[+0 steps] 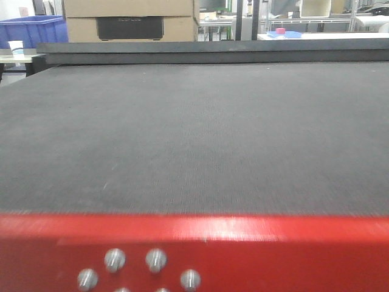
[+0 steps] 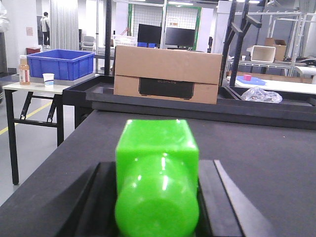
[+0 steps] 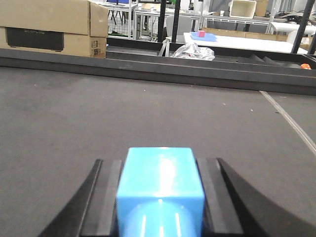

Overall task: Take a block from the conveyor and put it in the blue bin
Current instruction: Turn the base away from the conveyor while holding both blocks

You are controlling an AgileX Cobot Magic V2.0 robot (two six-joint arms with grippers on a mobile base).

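- The green block point(image 2: 157, 148) is clamped between the dark fingers point(image 2: 96, 197) of the left gripper point(image 2: 158, 217), over the conveyor point(image 2: 276, 148). A rounded stud faces the wrist camera.
- The blue block point(image 3: 160, 173) is pinched the same way in the right gripper point(image 3: 159, 212), with the jaws pressing its two side faces.
- Both blocks look like glossy moulded plastic, so they are probably light, rigid and not fragile, but slick. The flat opposing sides, where they are held now, seem the soundest grip, not the rounded end.
- The blue bin point(image 2: 59, 66) stands on a side table point(image 2: 29, 88) at ten o'clock in the left wrist view, beyond the belt's edge. A cardboard box point(image 2: 168, 69) sits at twelve o'clock.
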